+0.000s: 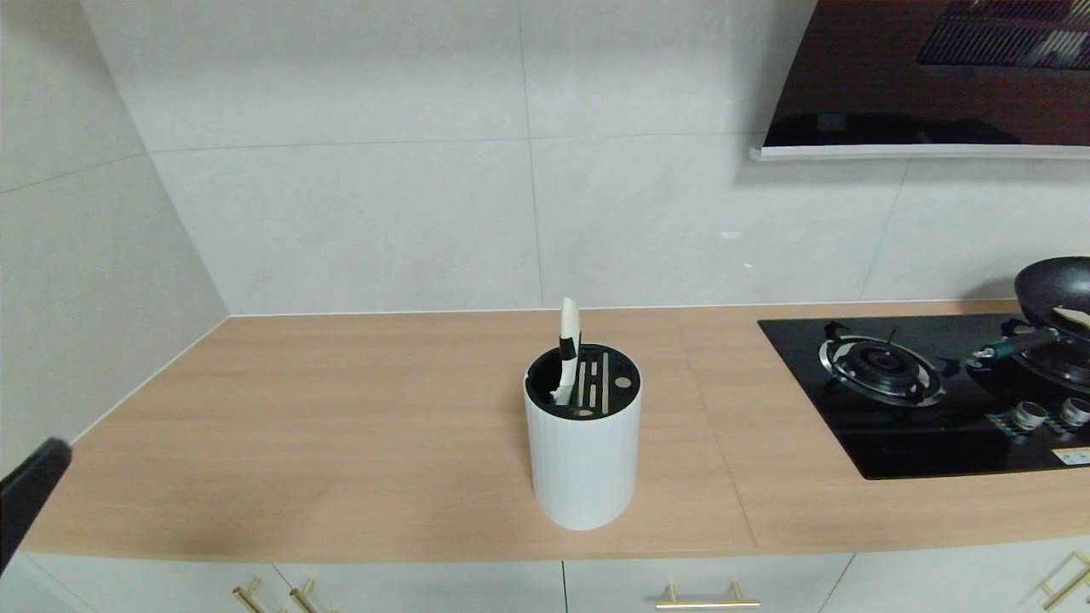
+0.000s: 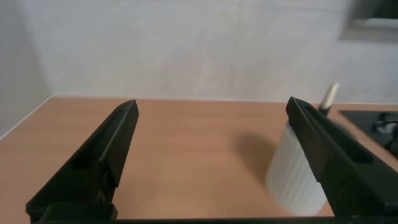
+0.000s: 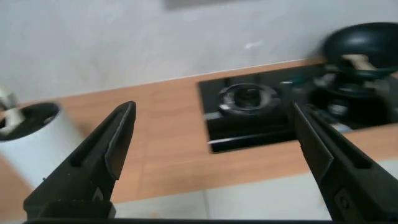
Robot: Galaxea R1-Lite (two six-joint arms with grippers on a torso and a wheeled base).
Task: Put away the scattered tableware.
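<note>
Holder (image 1: 582, 451) is seen mid-counter (image 1: 341, 426), with 1 white-handled utensil (image 1: 568, 340) stood in it, its working end hidden inside. Left gripper (image 2: 211, 107) and right gripper (image 3: 212, 111) are spread wide, nothing held.

Bench (image 3: 168, 149) framed by the right gripper's (image 3: 212, 111) spread fingers (image 3: 102, 155).
A white holder (image 3: 37, 149), a hob (image 3: 261, 118) and seemingly a pan (image 3: 364, 43) are carried on it.

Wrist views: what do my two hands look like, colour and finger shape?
Left hand and right hand look alike: matte black, each with two long, flat-sided fingers that taper to blunt tips, with a shallow recess in each finger toward its base.
</note>
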